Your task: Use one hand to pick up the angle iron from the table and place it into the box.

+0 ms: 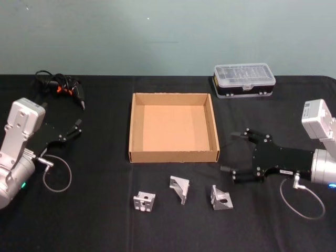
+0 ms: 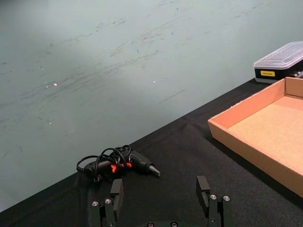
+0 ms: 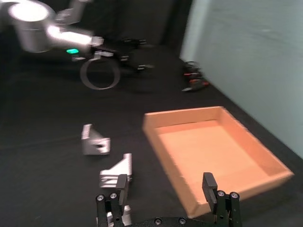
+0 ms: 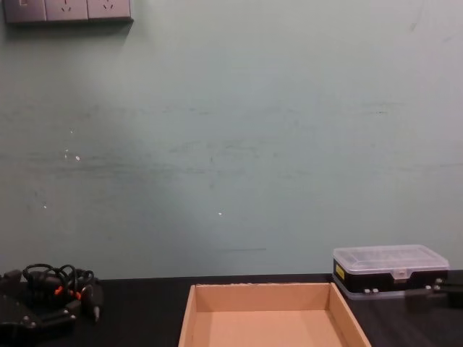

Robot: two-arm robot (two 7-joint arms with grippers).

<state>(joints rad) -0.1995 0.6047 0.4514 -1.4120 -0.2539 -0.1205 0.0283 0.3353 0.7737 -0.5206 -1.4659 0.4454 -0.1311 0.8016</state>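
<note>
Right gripper (image 1: 231,153): wide open, empty, just right of the box (image 1: 173,156).
Angle iron (image 1: 220,197): on the table (image 1: 94,220), nearest of three, near those jaws.
Grasp: straddle one flange squarely (neighbours close by), then close firmly.
Left gripper (image 1: 72,132): parked far left, open, empty.

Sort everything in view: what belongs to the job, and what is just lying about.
Job:
- angle irons on the table: left, middle, right
- box, empty
- right gripper, open, beside the right iron

Lying about:
- case, behind the box
- corded tool, far left
- left gripper, open, parked at left
</note>
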